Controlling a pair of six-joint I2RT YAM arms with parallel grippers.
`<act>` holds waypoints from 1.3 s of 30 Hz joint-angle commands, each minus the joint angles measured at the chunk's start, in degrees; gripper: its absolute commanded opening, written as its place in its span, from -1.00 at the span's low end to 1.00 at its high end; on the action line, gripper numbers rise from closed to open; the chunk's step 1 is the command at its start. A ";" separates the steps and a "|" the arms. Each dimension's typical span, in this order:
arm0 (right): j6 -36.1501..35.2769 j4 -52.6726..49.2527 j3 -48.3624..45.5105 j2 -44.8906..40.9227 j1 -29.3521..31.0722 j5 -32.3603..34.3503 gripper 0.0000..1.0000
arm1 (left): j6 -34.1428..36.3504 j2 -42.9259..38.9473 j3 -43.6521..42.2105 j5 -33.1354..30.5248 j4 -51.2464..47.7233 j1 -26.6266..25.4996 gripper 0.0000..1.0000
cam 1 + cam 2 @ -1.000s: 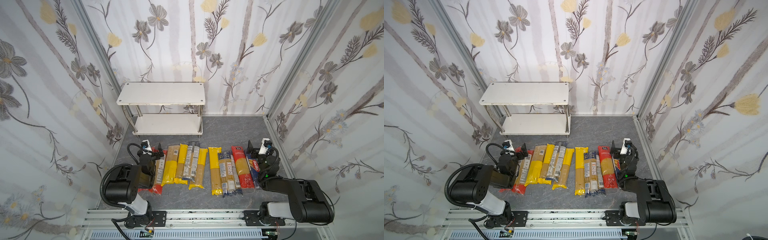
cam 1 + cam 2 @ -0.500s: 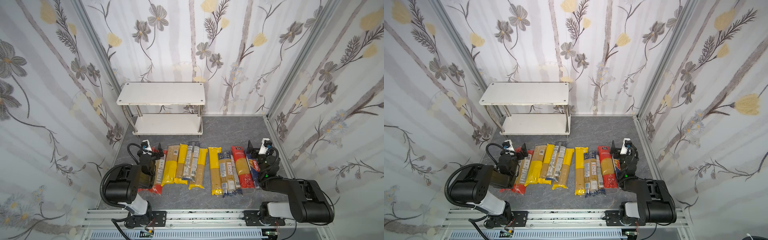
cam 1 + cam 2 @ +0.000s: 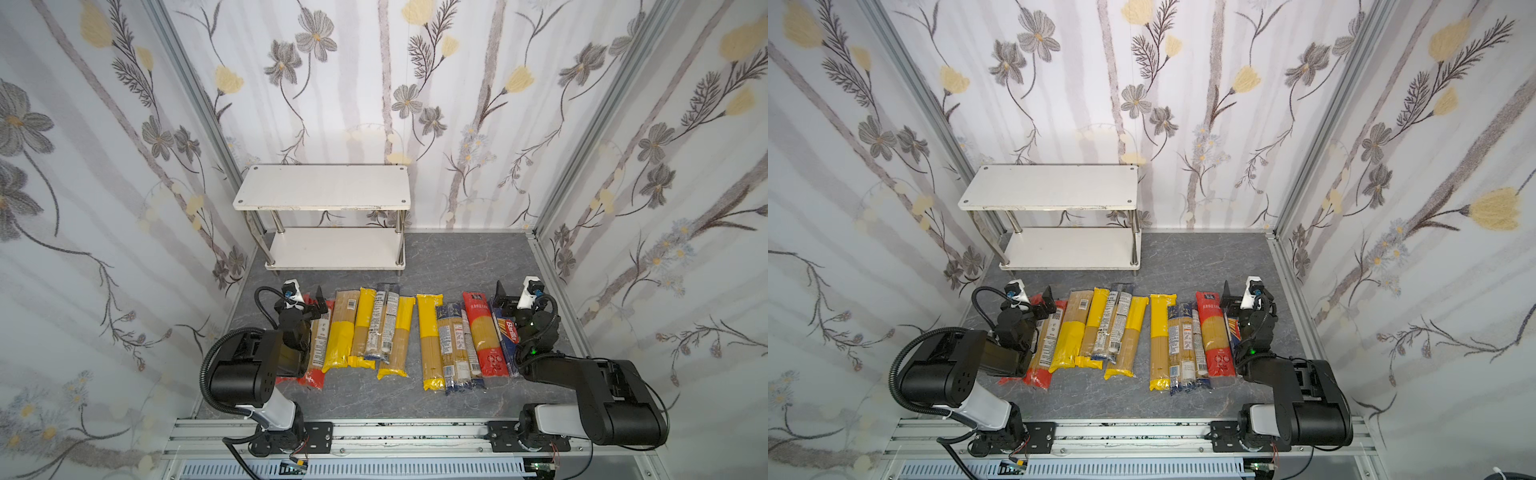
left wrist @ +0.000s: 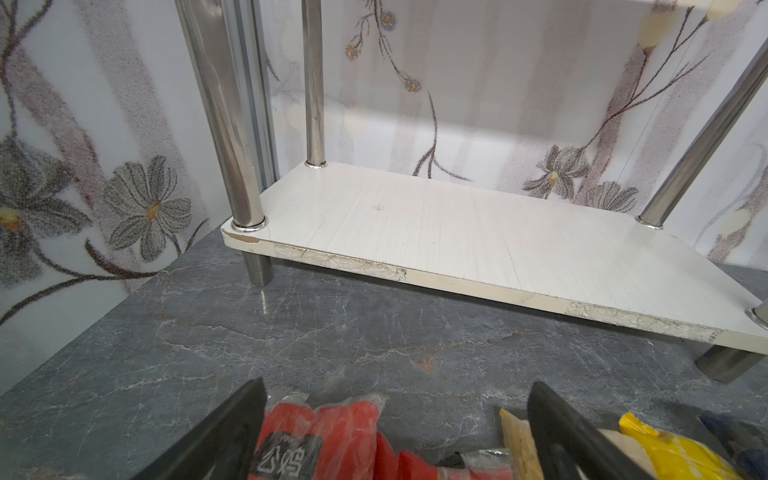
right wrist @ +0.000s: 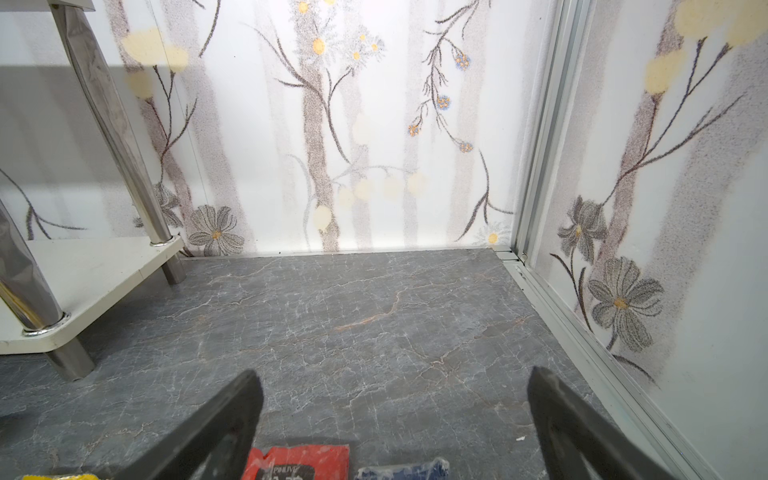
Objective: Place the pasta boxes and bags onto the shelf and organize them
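Observation:
Several long pasta bags lie side by side on the grey floor in both top views: a left group (image 3: 365, 328) (image 3: 1096, 328) and a right group (image 3: 453, 336) that ends with a dark blue Barilla pack (image 3: 508, 332). The white two-tier shelf (image 3: 322, 187) (image 3: 1050, 187) stands bare behind them. My left gripper (image 3: 305, 303) (image 4: 397, 390) hangs open over the far end of the red bags (image 4: 332, 432) at the row's left end. My right gripper (image 3: 515, 301) (image 5: 395, 378) is open above the ends of a red bag (image 5: 297, 461) and the blue pack (image 5: 403, 469). Neither holds anything.
Flowered walls close in three sides, with an aluminium rail (image 5: 573, 316) along the right wall's foot. The shelf's chrome posts (image 4: 226, 124) and its lower board (image 4: 457, 232) face the left gripper. Bare grey floor (image 3: 465, 262) lies right of the shelf.

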 commanded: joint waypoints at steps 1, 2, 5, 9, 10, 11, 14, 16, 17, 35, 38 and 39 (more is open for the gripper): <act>-0.21 1.80 0.15 -0.04 0.10 0.52 0.99 | 0.15 -0.02 0.26 0.10 1.25 0.04 1.00; -0.24 1.80 0.21 -0.04 0.10 0.50 0.99 | 0.17 0.00 0.26 0.10 1.23 0.04 1.00; -0.24 1.51 0.39 0.05 0.08 0.32 0.99 | 0.09 0.00 0.32 0.11 1.25 0.04 1.00; -0.24 1.45 0.47 0.05 0.10 0.33 0.99 | -0.16 -0.04 0.31 1.07 1.24 0.57 1.00; -0.26 1.43 0.47 0.05 0.10 0.33 0.99 | -0.10 -0.04 0.26 1.13 1.23 0.57 1.00; -0.19 1.45 0.47 0.08 0.10 0.33 0.99 | -0.13 0.03 0.27 1.16 1.27 0.57 1.00; -0.28 1.42 0.47 0.05 0.10 0.44 0.99 | -0.14 0.03 0.17 1.18 1.29 0.65 1.00; -0.33 1.47 0.43 0.14 0.10 0.33 0.99 | -0.11 -0.03 0.30 1.38 1.22 0.64 1.00; -0.26 1.34 0.45 0.11 0.10 0.33 0.99 | -0.14 0.00 0.29 1.36 1.26 0.66 1.00; -0.05 -2.85 1.95 -1.85 0.94 3.96 0.99 | 0.49 -0.42 1.14 2.42 -0.44 0.58 1.00; 0.33 -13.93 6.52 -4.99 2.83 12.09 0.99 | 0.12 -4.25 1.84 -1.13 -4.52 -0.10 1.00; 0.12 -17.80 8.25 -6.00 3.40 12.83 0.99 | 0.08 -5.91 2.63 -2.38 -7.22 -0.40 1.00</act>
